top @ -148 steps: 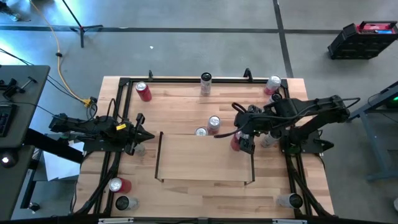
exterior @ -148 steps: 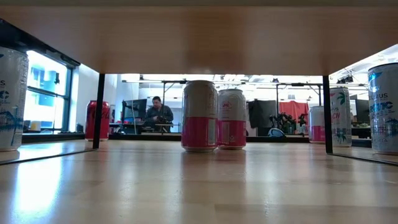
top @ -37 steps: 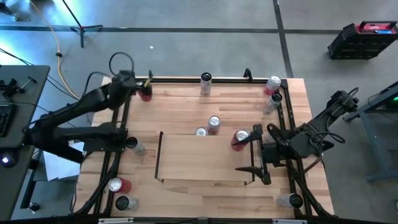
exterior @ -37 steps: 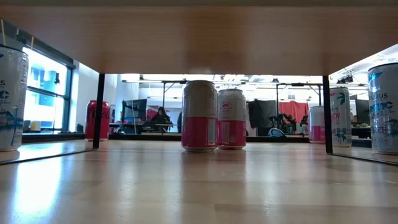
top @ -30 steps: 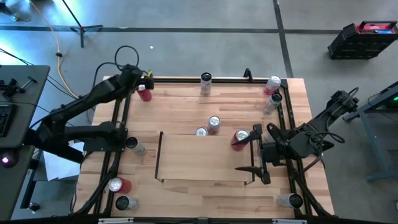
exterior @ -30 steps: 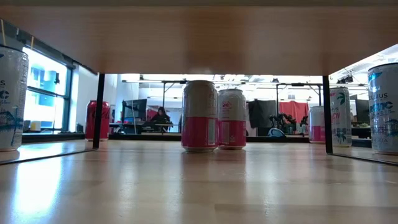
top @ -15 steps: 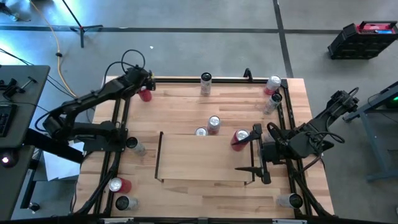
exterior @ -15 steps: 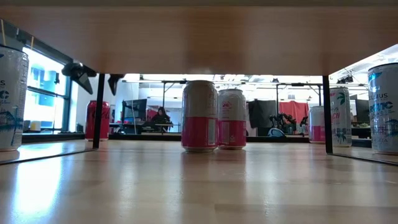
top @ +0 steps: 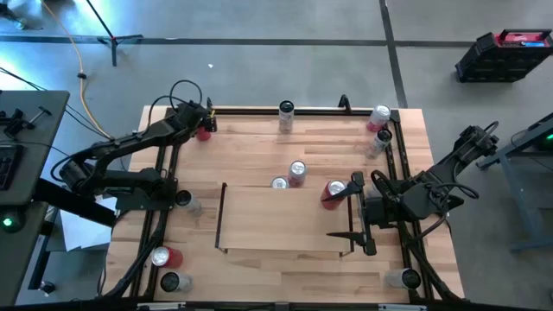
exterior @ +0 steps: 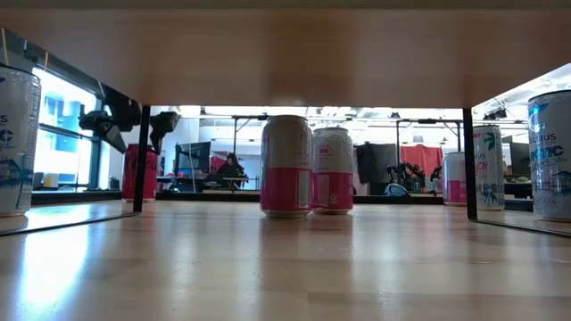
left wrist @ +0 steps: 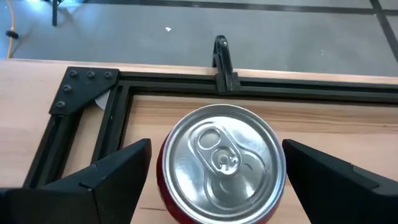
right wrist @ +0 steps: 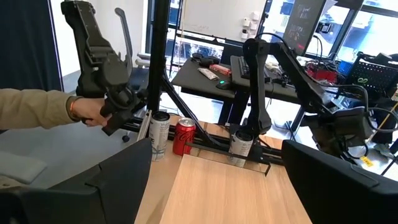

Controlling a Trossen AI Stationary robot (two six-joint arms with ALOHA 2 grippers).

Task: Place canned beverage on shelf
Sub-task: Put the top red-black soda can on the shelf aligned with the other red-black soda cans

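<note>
In the high view, going from the left: two cans stand at the lower left corner of the worktop [top: 259, 151], a red can [top: 165, 257] and just below it a dark can [top: 171, 282], both just inside the black frame. Higher up the left edge a pale can [top: 187, 203] stands beside the left arm's base. At the upper left corner the left end effector [top: 204, 127] hangs over a red can [top: 202, 131] just inside the frame corner; in the left wrist view its fingers [left wrist: 121, 171] are spread wide, one on each side of that can's silver top [left wrist: 219, 158], not visibly touching it. In the low view the same end effector [exterior: 134, 127] shows at the left, above the red can [exterior: 138, 172].

At the middle of the frame lies the shelf [top: 285, 220], a light-wood bay edged by thin black rails. Two pink cans [top: 296, 172] stand close together just above its upper rail. At the top centre a slim can [top: 286, 115] stands against the frame.

On top of the shelf, a red-and-pink can [top: 332, 193] stands at its upper right corner, next to the rail. The right end effector [top: 353, 209] sits at the shelf's right rail, fingers spread wide and holding nothing. At the upper right corner are a pink can [top: 378, 117] and a pale can [top: 378, 141]; a clear-looking can [top: 403, 278] stands at the lower right
</note>
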